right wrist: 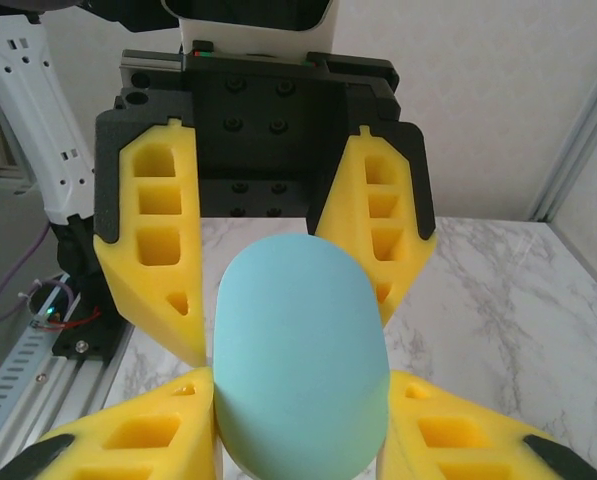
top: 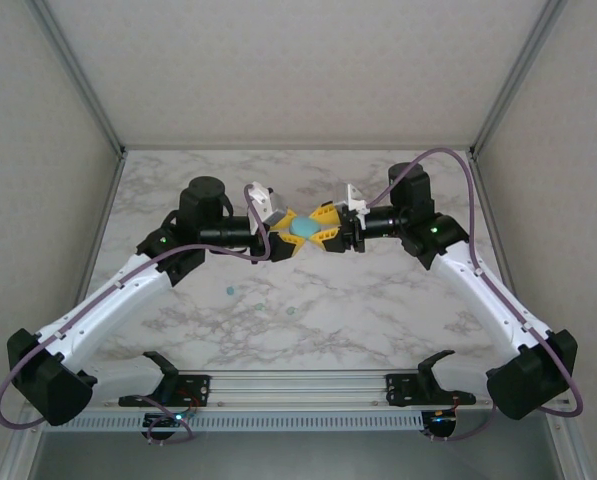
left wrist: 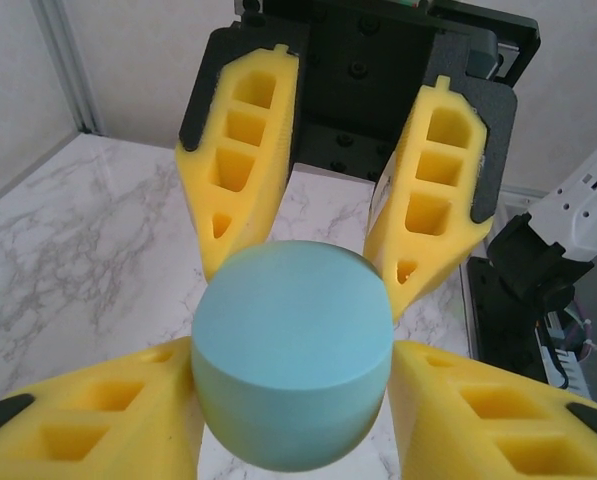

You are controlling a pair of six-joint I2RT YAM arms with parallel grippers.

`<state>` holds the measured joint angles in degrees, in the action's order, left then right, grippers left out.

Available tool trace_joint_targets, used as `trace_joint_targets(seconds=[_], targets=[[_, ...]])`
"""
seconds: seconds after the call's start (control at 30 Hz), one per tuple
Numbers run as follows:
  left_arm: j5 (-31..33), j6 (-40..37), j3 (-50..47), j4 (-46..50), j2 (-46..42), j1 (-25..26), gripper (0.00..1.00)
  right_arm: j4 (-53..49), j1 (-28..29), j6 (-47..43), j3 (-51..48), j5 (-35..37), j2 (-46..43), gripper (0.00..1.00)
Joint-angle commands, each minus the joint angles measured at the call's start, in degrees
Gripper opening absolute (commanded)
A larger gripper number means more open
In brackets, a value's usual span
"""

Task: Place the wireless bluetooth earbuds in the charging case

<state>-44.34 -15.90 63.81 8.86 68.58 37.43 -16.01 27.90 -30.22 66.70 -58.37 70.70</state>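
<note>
- Top external view: three earbuds [top: 259,302] lie loose on the marble surface [top: 398,300], strung in a short row. None is in a gripper and none is in the case.
- The teal charging case [top: 303,228] is raised clear of the surface, well apart from the buds, which lie at about 7 o'clock from it.
- No open lid or cavity shows on the case from any angle; its visible faces are smooth and unbroken.
- The left gripper [top: 282,231] comes in from 9 o'clock. In the left wrist view its yellow fingers [left wrist: 108,410] press against both flanks of the case [left wrist: 293,350], so it reads as clenched on it.
- The right gripper [top: 325,227] comes in from 3 o'clock. In the right wrist view its fingers [right wrist: 468,440] bear on both sides of the case [right wrist: 300,350], grasping the other end.
- Progress, as judged: early. The case is secured between both arms, most likely in readiness for opening.
- Outstanding: the lid is to be opened, the case set down or steadied, and each bud picked up and seated. No insertion has been made.
</note>
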Motion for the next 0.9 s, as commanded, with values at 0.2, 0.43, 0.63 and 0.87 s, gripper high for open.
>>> trace_joint_targets(seconds=[0.2, 0.43, 0.63, 0.87], targets=[[-2.16, -0.63, 2.28, 1.11, 0.29, 0.73, 0.50, 4.15, 0.36, 2.26, -0.91, 0.49, -0.83, 0.36], [-2.17, -0.63, 2.90, 2.21, 1.21, 0.90, 0.51, 7.71, 0.40, 5.30, -1.99, 0.39, -0.81, 0.36], [-2.36, -0.87, 2.75, 2.31, 0.95, 0.91, 0.41, 7.98, 0.42, 5.50, -2.18, 0.44, -0.65, 0.36], [-2.60, -1.93, 2.63, 2.84, 0.78, 0.98, 0.46, 9.15, 0.41, 6.80, -2.19, 0.14, -0.65, 0.36]])
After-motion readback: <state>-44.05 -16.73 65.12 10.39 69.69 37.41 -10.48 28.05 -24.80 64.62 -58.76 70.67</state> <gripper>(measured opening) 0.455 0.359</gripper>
